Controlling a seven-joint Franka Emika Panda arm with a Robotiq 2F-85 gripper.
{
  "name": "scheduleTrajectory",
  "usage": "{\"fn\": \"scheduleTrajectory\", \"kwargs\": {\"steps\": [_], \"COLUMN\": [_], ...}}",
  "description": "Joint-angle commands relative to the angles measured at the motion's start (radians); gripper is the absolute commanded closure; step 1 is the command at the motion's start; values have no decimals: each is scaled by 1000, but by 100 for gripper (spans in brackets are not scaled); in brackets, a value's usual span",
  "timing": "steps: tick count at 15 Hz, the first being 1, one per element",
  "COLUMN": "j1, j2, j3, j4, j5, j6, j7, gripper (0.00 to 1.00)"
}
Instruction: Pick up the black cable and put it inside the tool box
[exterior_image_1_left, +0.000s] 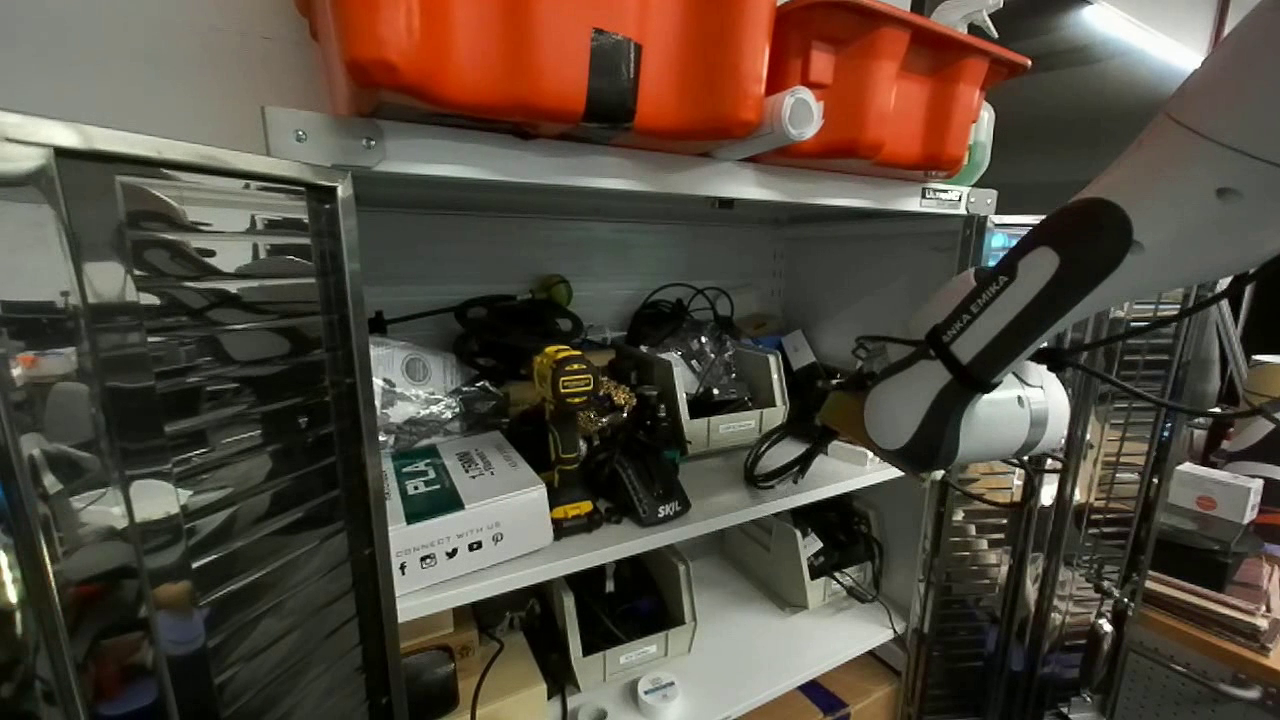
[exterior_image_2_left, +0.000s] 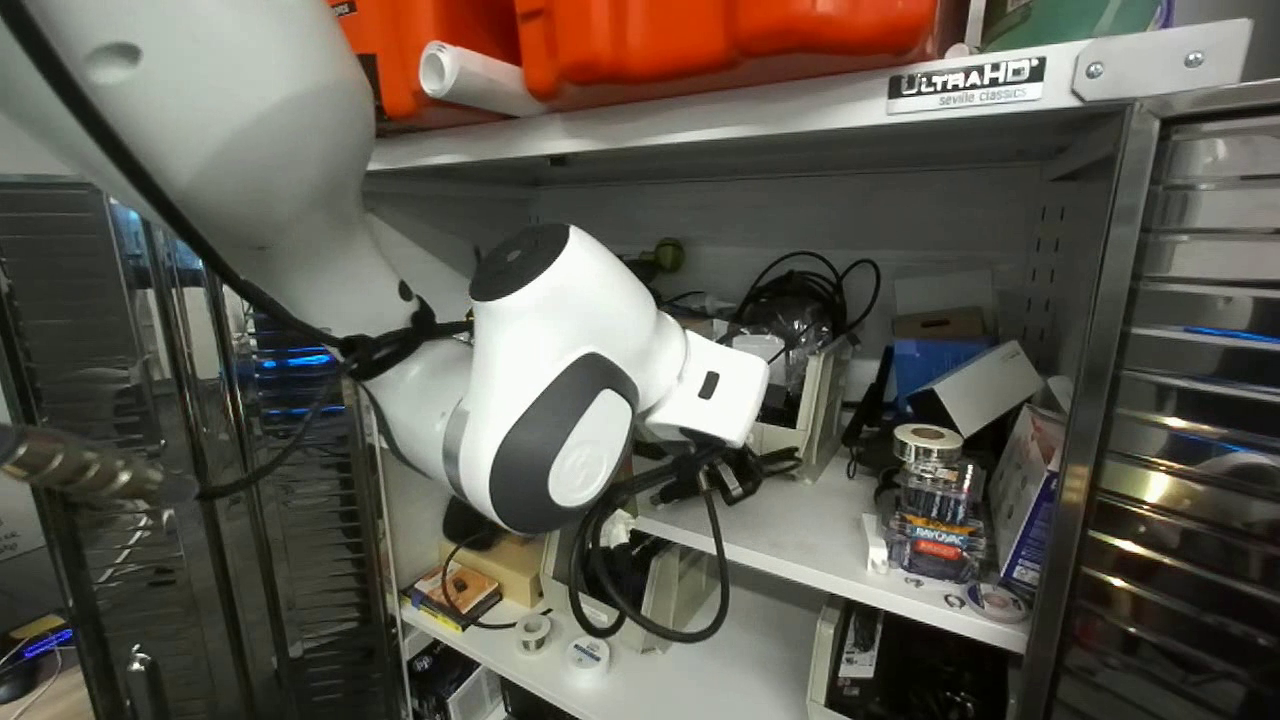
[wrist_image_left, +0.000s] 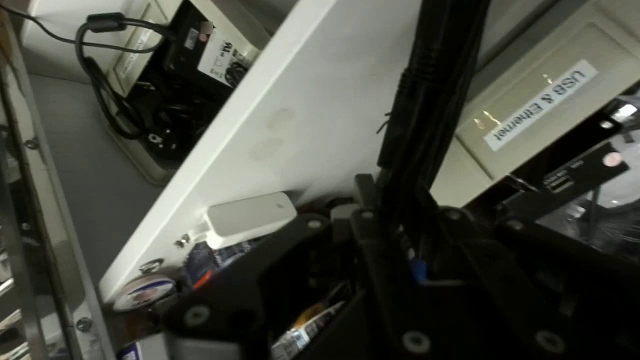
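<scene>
The black cable (wrist_image_left: 432, 90) is a thick bundle in the wrist view, running up from between the fingers of my gripper (wrist_image_left: 397, 195). The fingers are closed around it. Its loops hang below the wrist, over the shelf's front edge, in an exterior view (exterior_image_2_left: 690, 636); loops also show in an exterior view (exterior_image_1_left: 755, 462). The gripper is mostly hidden by the arm in one exterior view. A beige open bin labelled "USB & Ethernet" (wrist_image_left: 540, 105) is right of the cable in the wrist view; it also stands on the upper shelf (exterior_image_1_left: 737, 430), holding bagged items. No other tool box is identifiable.
The upper shelf (exterior_image_1_left: 720, 500) carries a yellow drill (exterior_image_1_left: 565, 385), a white PLA box (exterior_image_1_left: 470, 510) and a battery pack (exterior_image_2_left: 937, 540). The lower shelf (exterior_image_1_left: 745, 640) holds more beige bins (exterior_image_1_left: 640, 655). Orange tubs (exterior_image_1_left: 540, 70) sit overhead. Metal doors (exterior_image_1_left: 340, 400) flank the opening.
</scene>
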Motion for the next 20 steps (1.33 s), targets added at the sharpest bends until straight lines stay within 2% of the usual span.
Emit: {"fn": "scheduleTrajectory", "kwargs": {"steps": [1,4,5,8,15,16,18,20], "j1": [-27,-30,-31,-38,-49,-110,-124,-144], "j2": [-34,-19,-12,2,25,24,26,42], "j3": [46,54,54,53,52,124,146,165], "j4": [-10,-2,-3,-13,-43,-40,-29,6], "j5": [-21,-14,-12,-16,-111,-96,-85,-83], "j6": [83,157,197,318,631,660,702,693], "j7": [27,43,49,76,161,138,137,133], "gripper": [93,97,94,94,94,94,94,94]}}
